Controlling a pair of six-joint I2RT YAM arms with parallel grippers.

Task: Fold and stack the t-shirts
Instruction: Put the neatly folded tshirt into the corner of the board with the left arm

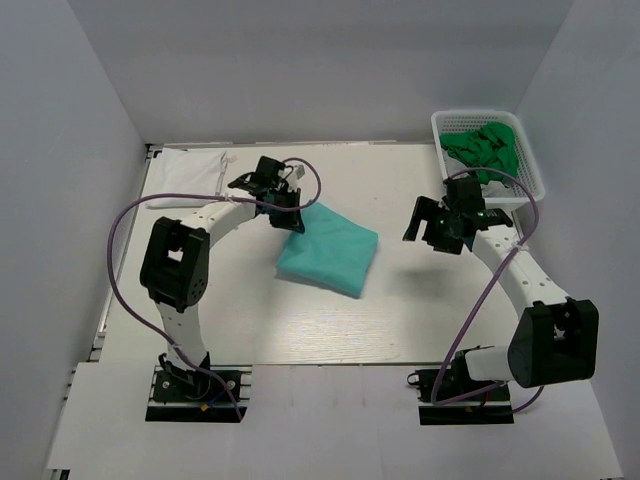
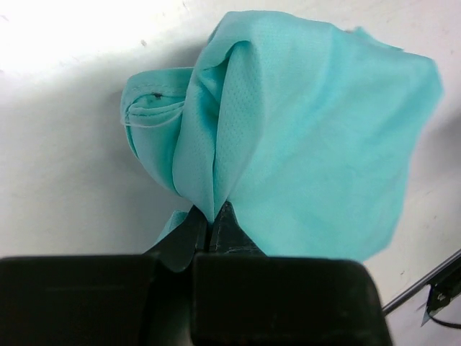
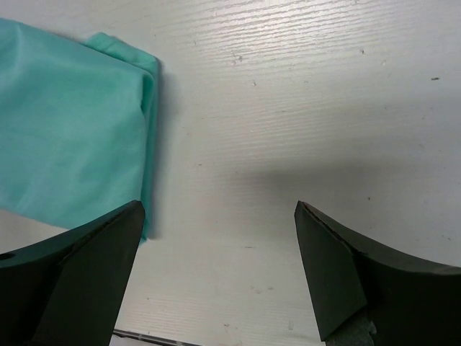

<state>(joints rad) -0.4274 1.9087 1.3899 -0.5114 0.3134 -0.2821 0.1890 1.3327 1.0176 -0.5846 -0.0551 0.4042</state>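
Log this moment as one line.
left gripper: shut on teal t-shirt | right gripper: open, empty | green t-shirt: in basket

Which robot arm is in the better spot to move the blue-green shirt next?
Probably the left arm. The left hand is shut on a fold of the teal t-shirt. The right hand hangs open over the table beside the shirt, touching nothing.

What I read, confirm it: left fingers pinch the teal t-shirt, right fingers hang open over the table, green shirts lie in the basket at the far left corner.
Wrong corner: the top external view shows the basket with the green shirts at the far right. The left fingers do pinch the teal t-shirt; the right fingers hang open over the table.
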